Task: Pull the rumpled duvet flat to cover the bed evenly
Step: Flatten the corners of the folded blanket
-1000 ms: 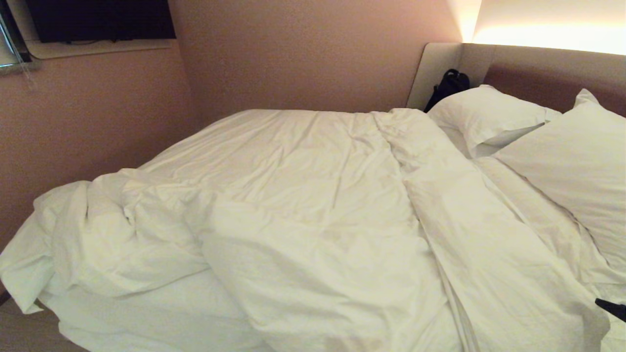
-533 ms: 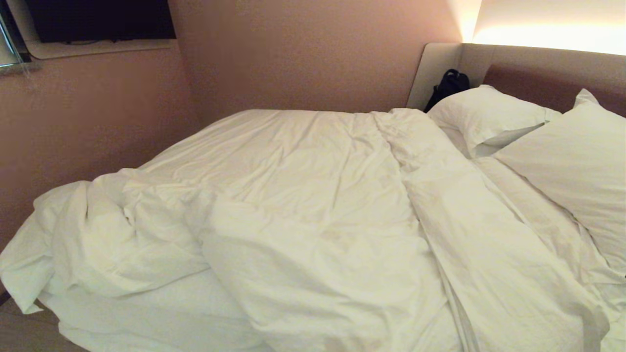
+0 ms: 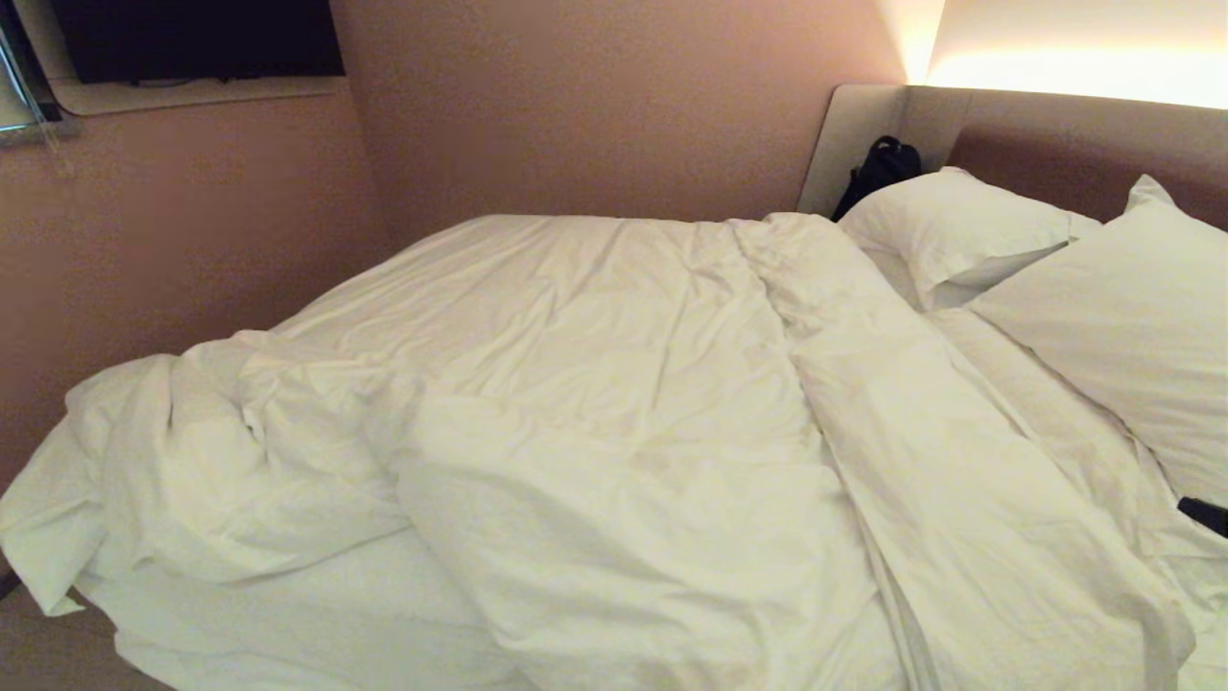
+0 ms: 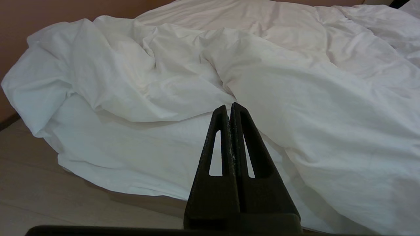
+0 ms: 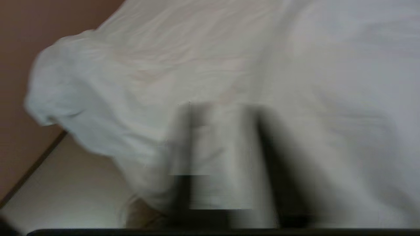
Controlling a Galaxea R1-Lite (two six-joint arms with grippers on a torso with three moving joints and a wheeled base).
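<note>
Head view: pillows (image 3: 1046, 288) crowd the duvet's (image 3: 595, 422) edge; right hand (image 5: 223, 157) blurred, grip unclear.

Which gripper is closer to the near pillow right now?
Right. The right gripper shows at the head view's right edge, just below the near pillow. The left gripper hangs by the bunched duvet at the foot end.

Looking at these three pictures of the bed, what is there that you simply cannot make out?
- Right hand: the right wrist view is smeared by motion, so open or shut is unclear; in the head view only a dark tip shows at the right edge.
- Bed base: almost wholly hidden under the duvet.
- Black object in the corner: half hidden behind the far pillow, so I cannot name it.
- Near pillow: cut off by the head view's right edge.
</note>
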